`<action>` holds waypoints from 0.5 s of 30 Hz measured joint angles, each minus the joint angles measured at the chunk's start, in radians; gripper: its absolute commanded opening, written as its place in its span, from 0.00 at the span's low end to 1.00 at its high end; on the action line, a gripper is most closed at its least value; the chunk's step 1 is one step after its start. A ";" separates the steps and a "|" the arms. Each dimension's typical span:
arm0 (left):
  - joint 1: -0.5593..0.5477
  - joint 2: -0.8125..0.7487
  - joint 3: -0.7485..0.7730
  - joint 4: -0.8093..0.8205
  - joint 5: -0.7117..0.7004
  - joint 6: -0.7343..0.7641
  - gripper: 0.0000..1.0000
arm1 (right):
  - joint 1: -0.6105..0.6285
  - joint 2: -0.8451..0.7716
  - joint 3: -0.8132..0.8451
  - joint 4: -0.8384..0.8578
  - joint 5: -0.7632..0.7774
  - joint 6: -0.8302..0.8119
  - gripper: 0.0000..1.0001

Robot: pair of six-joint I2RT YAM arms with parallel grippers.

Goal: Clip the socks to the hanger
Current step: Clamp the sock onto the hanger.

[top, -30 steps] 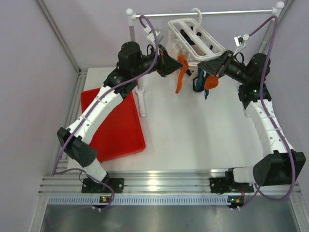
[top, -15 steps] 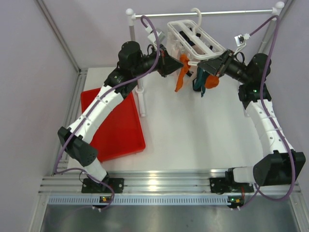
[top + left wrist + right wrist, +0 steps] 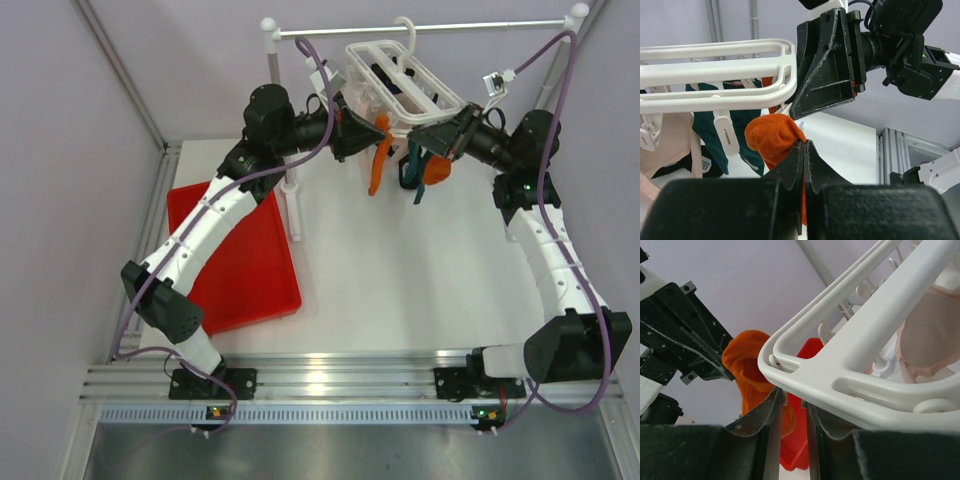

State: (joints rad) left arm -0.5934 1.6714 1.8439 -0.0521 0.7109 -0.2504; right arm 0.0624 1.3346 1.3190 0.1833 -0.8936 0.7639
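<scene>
An orange sock (image 3: pixel 772 137) is pinched in the shut left tool (image 3: pixel 804 150), just below the hanger (image 3: pixel 715 65), at seven o'clock seen from above. The right tool (image 3: pixel 794 401) is most likely gripping part of the hanger. The sock could be dropped if the clip (image 3: pixel 725 132) is missed

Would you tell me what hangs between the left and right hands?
In the top view, the orange sock pinched by the left hand and a dark teal sock, both under the hanger's near edge.

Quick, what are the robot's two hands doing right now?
Left gripper: closed, pinching an orange sock.
Right gripper: narrow gap, right under the hanger; most likely gripping part of it.
</scene>
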 measured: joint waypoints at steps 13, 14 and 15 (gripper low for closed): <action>0.018 0.009 0.000 -0.003 0.020 0.051 0.00 | -0.008 0.002 0.000 0.069 -0.031 0.053 0.00; 0.021 0.009 0.000 -0.003 0.026 0.054 0.00 | -0.008 0.002 0.000 0.072 -0.034 0.058 0.00; 0.023 0.009 0.000 -0.002 0.031 0.056 0.00 | -0.008 0.002 0.000 0.073 -0.037 0.060 0.00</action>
State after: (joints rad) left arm -0.5709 1.6806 1.8439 -0.0536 0.7418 -0.1940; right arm 0.0540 1.3369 1.3186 0.2565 -0.9306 0.8234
